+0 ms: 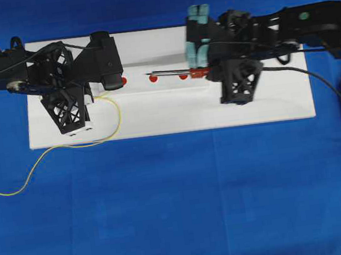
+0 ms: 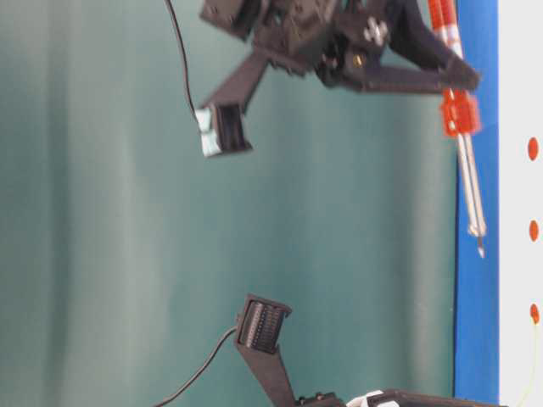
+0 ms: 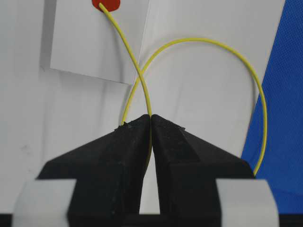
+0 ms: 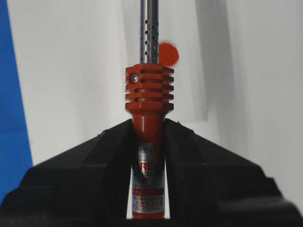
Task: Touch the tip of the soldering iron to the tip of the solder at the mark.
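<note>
Overhead view showed both grasps done: left end effector (image 3: 150,124) clamped the solder (image 3: 124,43), right end effector (image 4: 147,130) gripped the soldering iron (image 4: 148,137); tips remained apart.

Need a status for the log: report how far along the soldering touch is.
Done: left gripper is shut on the solder, its tip at a red mark; right gripper is shut on the soldering iron. Left: the iron's tip is short of the solder.

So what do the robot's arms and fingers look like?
Both arms are black. The left gripper has black wedge-shaped fingers with white tape bands. The right gripper has matching black fingers. Thin black cables trail off, and lattice brackets hang below.
</note>
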Controlling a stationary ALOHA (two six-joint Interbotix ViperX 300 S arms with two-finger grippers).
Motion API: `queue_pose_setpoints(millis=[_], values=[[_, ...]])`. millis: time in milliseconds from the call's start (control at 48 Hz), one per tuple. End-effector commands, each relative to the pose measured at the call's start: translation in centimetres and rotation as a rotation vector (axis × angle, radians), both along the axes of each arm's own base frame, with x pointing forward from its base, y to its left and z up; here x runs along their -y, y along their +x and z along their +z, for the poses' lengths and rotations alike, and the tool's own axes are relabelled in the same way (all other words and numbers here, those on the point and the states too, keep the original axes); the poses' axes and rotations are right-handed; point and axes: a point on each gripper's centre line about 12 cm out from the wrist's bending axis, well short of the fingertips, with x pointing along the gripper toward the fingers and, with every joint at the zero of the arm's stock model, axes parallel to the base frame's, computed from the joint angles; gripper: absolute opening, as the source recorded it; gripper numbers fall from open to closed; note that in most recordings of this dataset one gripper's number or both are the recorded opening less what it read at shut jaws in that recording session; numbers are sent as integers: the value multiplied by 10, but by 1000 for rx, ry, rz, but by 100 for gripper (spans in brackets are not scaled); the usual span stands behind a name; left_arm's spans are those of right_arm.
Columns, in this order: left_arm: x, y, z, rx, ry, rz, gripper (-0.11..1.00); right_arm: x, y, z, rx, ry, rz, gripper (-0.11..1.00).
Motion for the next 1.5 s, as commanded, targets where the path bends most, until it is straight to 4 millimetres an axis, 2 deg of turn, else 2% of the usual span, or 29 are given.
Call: queue_pose_setpoints(millis=[0, 271, 563, 730, 1481], values=[[-1, 3, 7, 25, 7, 0, 3, 1, 15, 11, 30, -9, 10, 6], [-1, 3, 7, 21, 6, 0, 3, 5, 43, 3, -13, -4, 20, 6], [-1, 2, 7, 22, 7, -1, 3, 9, 57, -4, -50, -16, 33, 6], [-1, 2, 7, 19, 8, -4, 3, 10, 59, -10, -75, -18, 36, 6], [2, 8, 10, 24, 9, -16, 3, 9, 57, -10, -93, -14, 35, 6]])
